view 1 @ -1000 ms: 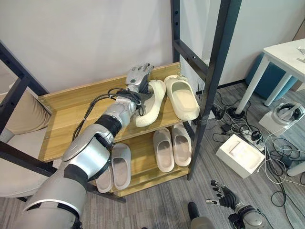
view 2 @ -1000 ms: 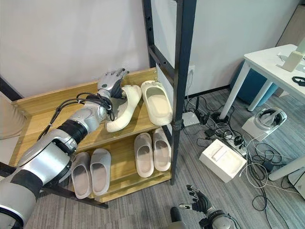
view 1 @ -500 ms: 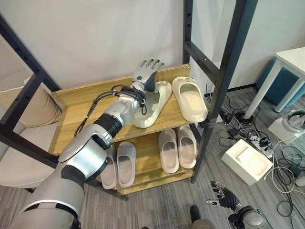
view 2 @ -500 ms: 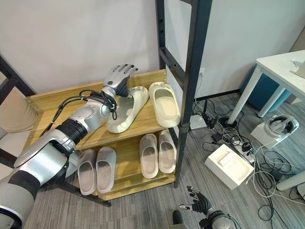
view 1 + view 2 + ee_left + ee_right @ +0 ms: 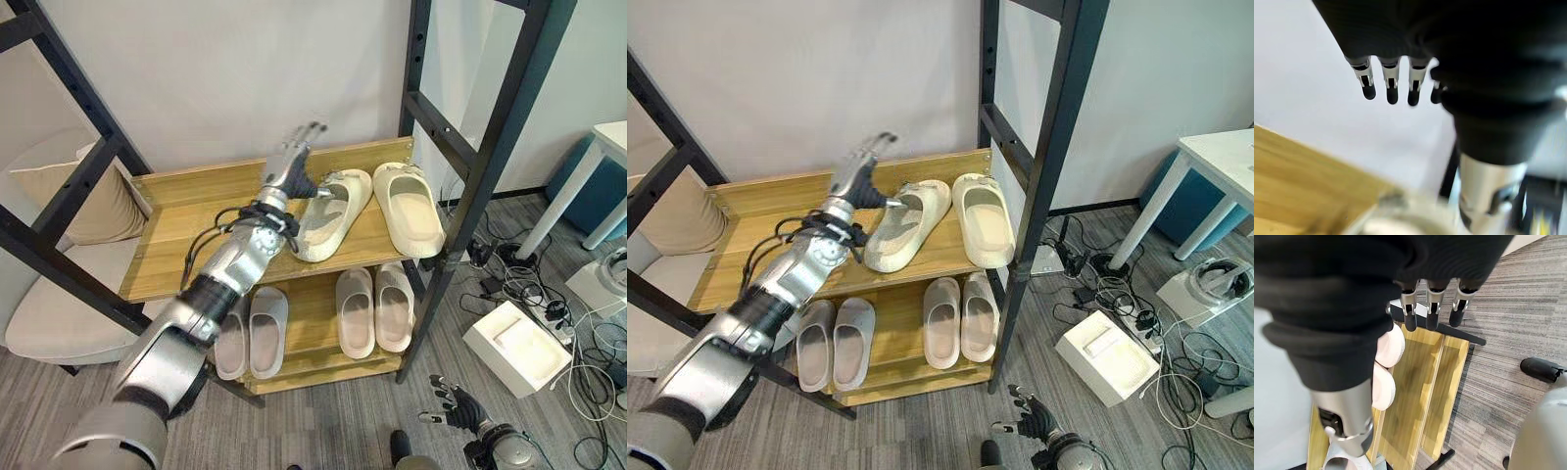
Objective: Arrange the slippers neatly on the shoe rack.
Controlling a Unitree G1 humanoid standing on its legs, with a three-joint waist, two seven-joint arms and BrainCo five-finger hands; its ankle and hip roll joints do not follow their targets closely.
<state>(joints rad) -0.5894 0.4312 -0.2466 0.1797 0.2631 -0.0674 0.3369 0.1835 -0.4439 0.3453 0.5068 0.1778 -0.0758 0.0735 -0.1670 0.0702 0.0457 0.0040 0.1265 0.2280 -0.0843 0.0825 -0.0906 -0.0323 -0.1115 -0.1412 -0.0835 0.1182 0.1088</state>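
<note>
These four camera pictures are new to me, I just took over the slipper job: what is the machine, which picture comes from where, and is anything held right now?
It is a humanoid robot with two arms. The two wide pictures come from its head, looking down at the wooden shoe rack. The two close ones come from cameras on its wrists.

On the upper shelf lie two cream slippers: the tilted slipper and the straight slipper. The lower shelf holds two more pairs.

The left robot hand is above the upper shelf by the tilted slipper, fingers straight, holding nothing. The right robot hand hangs low over the floor, open and empty.
</note>
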